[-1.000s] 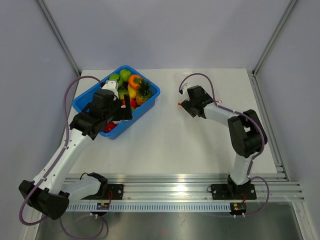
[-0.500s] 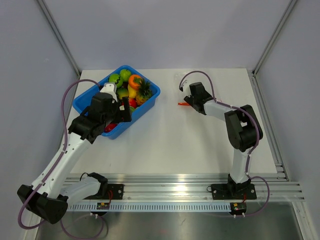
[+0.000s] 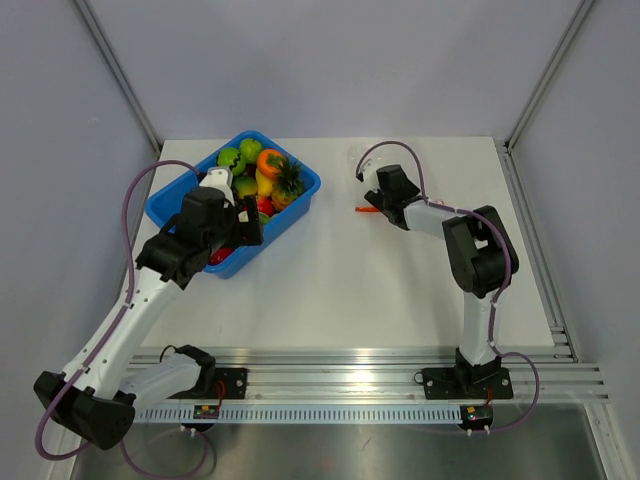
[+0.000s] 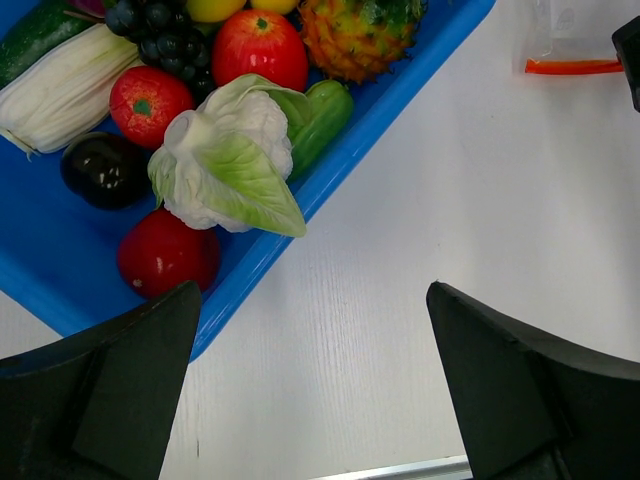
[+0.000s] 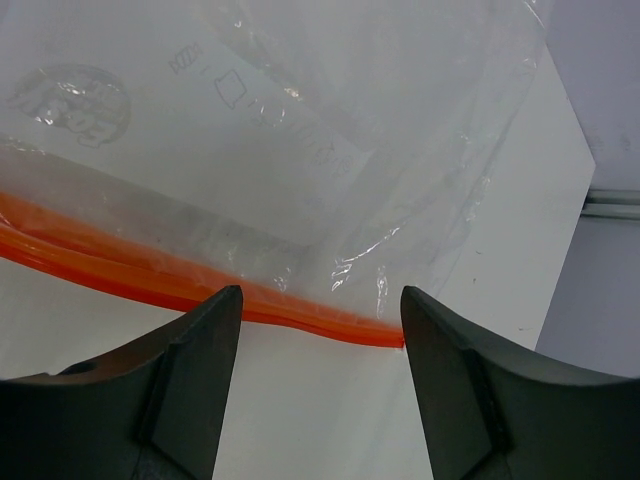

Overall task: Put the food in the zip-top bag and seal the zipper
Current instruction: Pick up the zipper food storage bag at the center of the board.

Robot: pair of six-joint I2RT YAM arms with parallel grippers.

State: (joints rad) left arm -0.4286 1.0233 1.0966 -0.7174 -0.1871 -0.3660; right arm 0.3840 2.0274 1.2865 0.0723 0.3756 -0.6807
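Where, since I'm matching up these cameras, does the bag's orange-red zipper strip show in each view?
Top external: the zipper lies right of centre, across the table from the blue bin.
Left wrist: top right corner, beyond the bin.
Right wrist: slanting across the lower left, ending between the fingers of the right tool.
Shared landmark: the zip-top bag it edges.

On the right wrist camera the bag (image 5: 300, 130) runs off the top and left edges, its zipper (image 5: 120, 270) is cut at the left, and I can't read the blurred print on it. From above, my left arm (image 3: 195, 218) covers the near half of the bin (image 3: 305, 192) and some of the food (image 3: 268, 160) in it.
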